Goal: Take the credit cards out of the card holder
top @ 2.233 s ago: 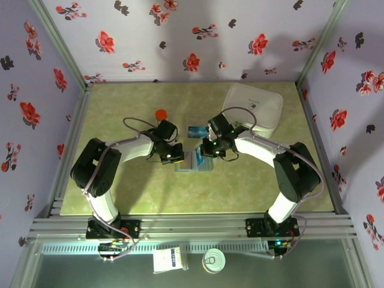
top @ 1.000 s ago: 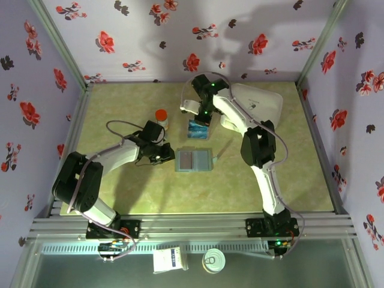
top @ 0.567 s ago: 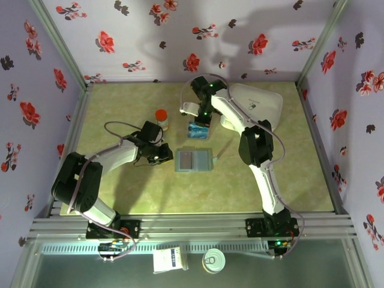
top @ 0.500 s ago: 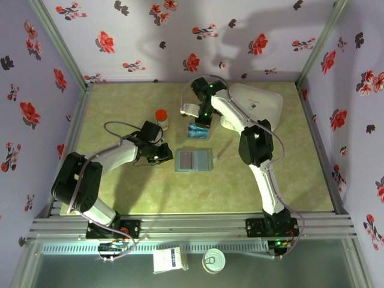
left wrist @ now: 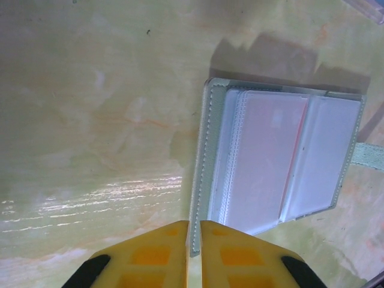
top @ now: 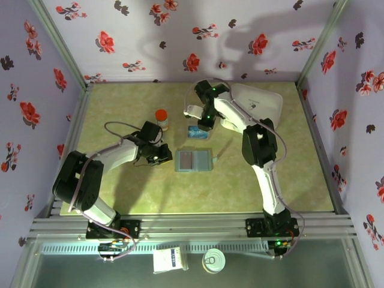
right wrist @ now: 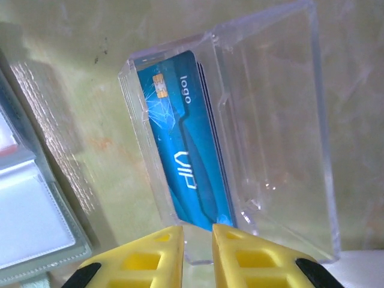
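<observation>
Both grippers, left (left wrist: 193, 231) and right (right wrist: 197, 237), are seen slightly open, empty, above the green marbled table (top: 120, 108). A teal card (right wrist: 183, 141) is held in the clear stand (right wrist: 264, 120); the card holder (left wrist: 282, 159) lies open.

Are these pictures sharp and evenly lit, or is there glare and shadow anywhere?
Left wrist view: a streaky white glare on the table, and a dark shadow behind the card holder; the left tool looks soft. Right wrist view: the clear stand catches reflections, yet the blue card reads sharply. Top view: arm shadows fall on the back wall.

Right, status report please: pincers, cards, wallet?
Left pincer slightly open at wallet edge. Right pincer near-shut, empty, over blue card in clear stand. Nothing blocking.
</observation>
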